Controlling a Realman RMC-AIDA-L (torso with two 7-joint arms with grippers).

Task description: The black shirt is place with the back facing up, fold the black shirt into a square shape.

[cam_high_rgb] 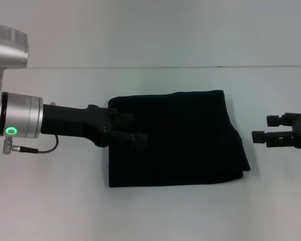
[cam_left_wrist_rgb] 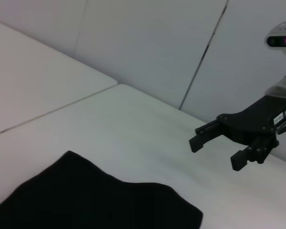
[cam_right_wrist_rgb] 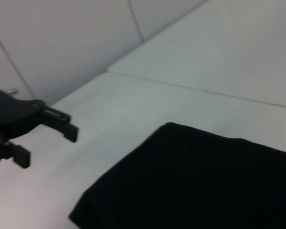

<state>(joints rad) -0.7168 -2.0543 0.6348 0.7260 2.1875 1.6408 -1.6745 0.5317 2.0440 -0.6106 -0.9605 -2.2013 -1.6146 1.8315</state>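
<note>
The black shirt (cam_high_rgb: 190,145) lies folded into a rough rectangle in the middle of the white table, plain black side up, no lettering showing. My left gripper (cam_high_rgb: 139,129) reaches in from the left and hangs over the shirt's left edge, open, with nothing between its fingers. My right gripper (cam_high_rgb: 261,127) stands open just off the shirt's right edge, apart from the cloth. In the left wrist view the shirt (cam_left_wrist_rgb: 86,200) shows with the right gripper (cam_left_wrist_rgb: 213,153) beyond it. The right wrist view shows the shirt (cam_right_wrist_rgb: 205,181) and the left gripper (cam_right_wrist_rgb: 48,149) farther off.
The white table (cam_high_rgb: 55,201) extends around the shirt on all sides. A pale wall (cam_high_rgb: 165,30) rises behind the table's far edge. A seam (cam_left_wrist_rgb: 47,112) runs across the tabletop.
</note>
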